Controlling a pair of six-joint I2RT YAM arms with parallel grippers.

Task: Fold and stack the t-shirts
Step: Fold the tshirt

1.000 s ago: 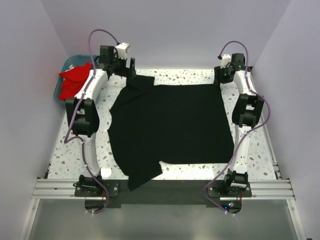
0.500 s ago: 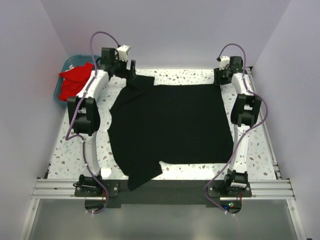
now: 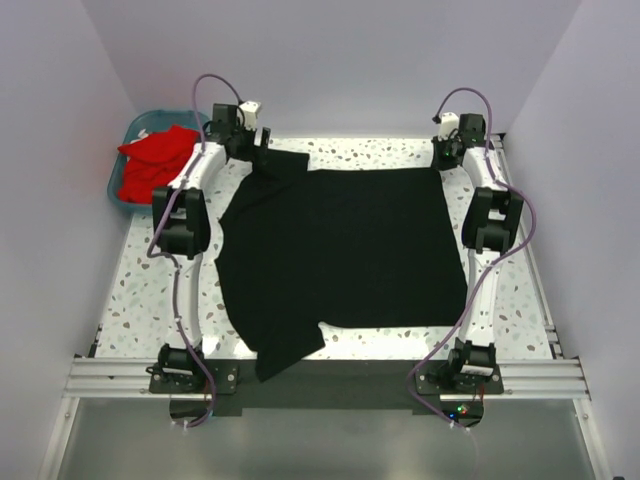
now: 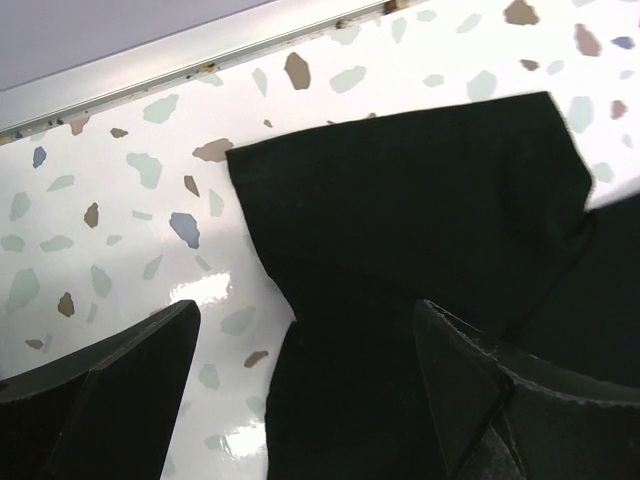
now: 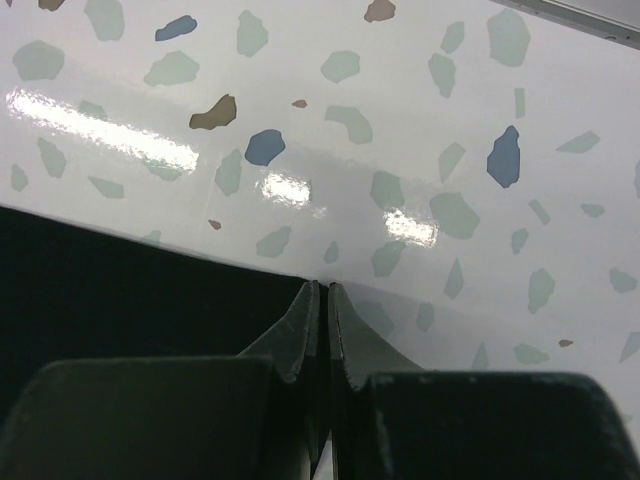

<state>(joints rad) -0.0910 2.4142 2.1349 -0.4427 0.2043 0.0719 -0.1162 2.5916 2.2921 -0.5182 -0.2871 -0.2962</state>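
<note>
- The left gripper (image 3: pixel 258 148) (image 4: pixel 305 308) hangs over the far left corner of the white speckled tabletop (image 3: pixel 140 290), its two fingers spread wide with nothing between them.
- Directly beneath and ahead of its fingers lies one short sleeve of the large plain black cloth t-shirt (image 3: pixel 340 250) (image 4: pixel 420 200), flat on the tabletop. The sleeve's edge runs under the gap between the fingers.
- The right gripper (image 3: pixel 445 155) (image 5: pixel 322 290) is at the far right corner, its fingers pressed together with only a thin slit showing.
- Its fingertips sit right at the far edge of the black t-shirt (image 5: pixel 100 290), whose cloth spreads out to their left. I cannot tell whether any cloth is pinched.
- The bright red cloth t-shirts (image 3: pixel 150 165) are bunched in a teal plastic basket (image 3: pixel 138 123), to the left of the left gripper and well apart from the right one.
</note>
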